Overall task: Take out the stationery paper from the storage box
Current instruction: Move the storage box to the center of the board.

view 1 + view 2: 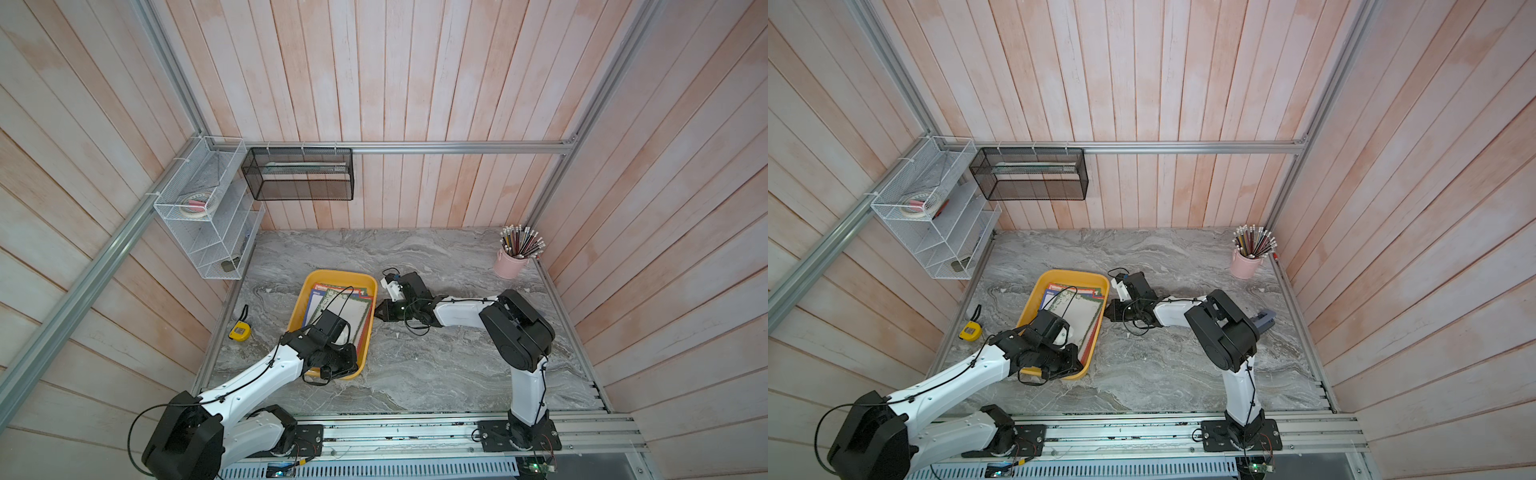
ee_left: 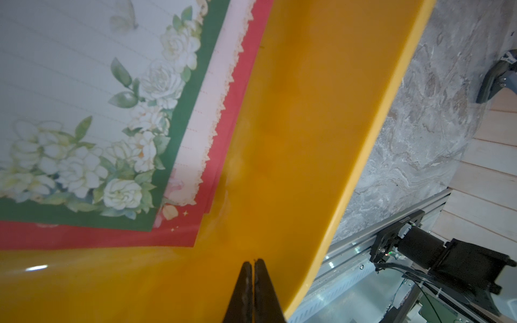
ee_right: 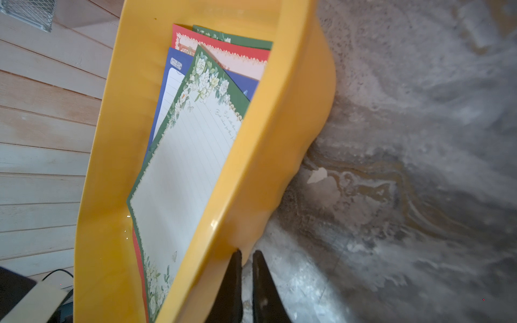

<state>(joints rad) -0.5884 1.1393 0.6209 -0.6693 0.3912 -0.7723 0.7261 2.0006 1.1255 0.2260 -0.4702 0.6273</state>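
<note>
Toward the surface's point(image 1: 457, 365) left edge, in the box point(image 1: 314, 275): paper point(image 1: 353, 308), light, limp, slick, likely best pinched at a fanned corner; left hand point(image 2: 253, 261) pressed together over the box floor, right hand point(image 3: 246, 252) nearly closed, empty, outside the wall.

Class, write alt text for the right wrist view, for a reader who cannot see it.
A yellow tray holds overlapping letter sheets, a green-bordered floral one on top of blue and red ones. The right end effector, nearly closed, sits at the tray's outer wall, over a grey marbled table.
</note>
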